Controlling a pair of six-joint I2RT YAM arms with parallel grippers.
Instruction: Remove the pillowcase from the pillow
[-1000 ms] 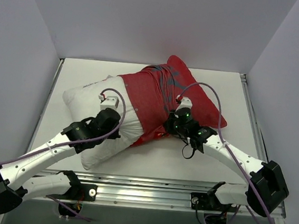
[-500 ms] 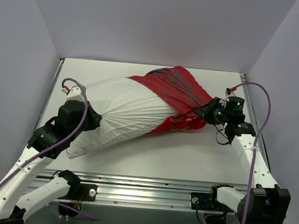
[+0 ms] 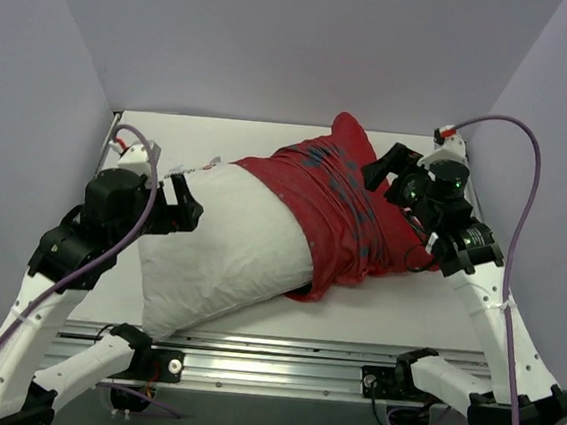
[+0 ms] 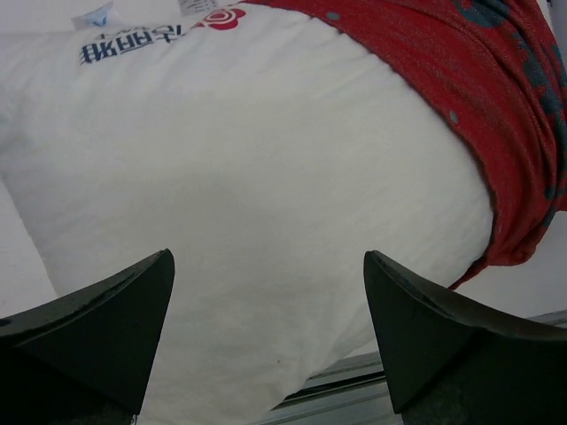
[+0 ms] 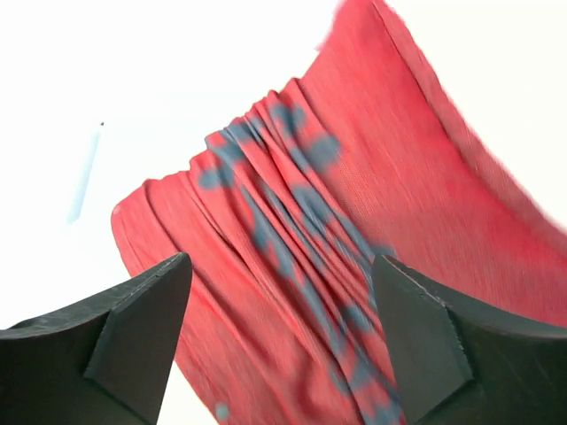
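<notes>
The white pillow (image 3: 229, 253) lies slantwise on the table, its left half bare. The red pillowcase (image 3: 349, 214) with dark grey marks is bunched over its right half, and a corner sticks up at the back. My left gripper (image 3: 186, 206) hovers open at the pillow's upper left end. In the left wrist view the left gripper (image 4: 267, 257) has only the pillow (image 4: 266, 159) below it, with the pillowcase (image 4: 478, 97) at the right. My right gripper (image 3: 381, 168) stands open above the pillowcase's far right part. The right wrist view shows the right gripper (image 5: 282, 258) over the pillowcase's (image 5: 354, 177) folds, holding nothing.
A printed label (image 4: 151, 40) marks the pillow's bare end. The white table (image 3: 404, 315) is bounded by grey walls on three sides. An aluminium rail (image 3: 280, 353) runs along its near edge, just under the pillow's lower corner.
Both grippers have opened: the left let go of the pillow's end, the right let go of the pillowcase. The stretched bundle has slackened onto the table, and the right gripper moved back and up.
</notes>
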